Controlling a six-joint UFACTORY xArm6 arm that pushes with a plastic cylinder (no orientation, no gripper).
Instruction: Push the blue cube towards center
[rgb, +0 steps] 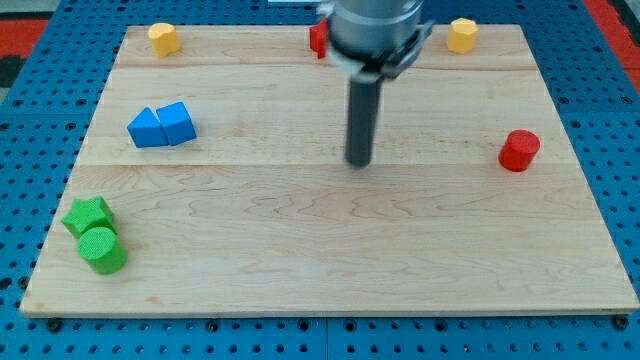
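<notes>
We saw my tip (359, 161) moving near the middle of the wooden board (330, 260), well to the right of two touching blue blocks (161, 126). A green star (87, 215) and green cylinder (102, 250) touched at lower left. A red cylinder (519, 150) stood at right. Two yellow blocks (163, 39) (461, 35) and a partly hidden red block (318, 39) lined the top edge.

Pale wooden board (330, 260), planks running 9-to-3, sits on a blue perforated base (40, 70) showing on every side. Red patch (612, 12) at 2 o'clock corner. Lighting even.
</notes>
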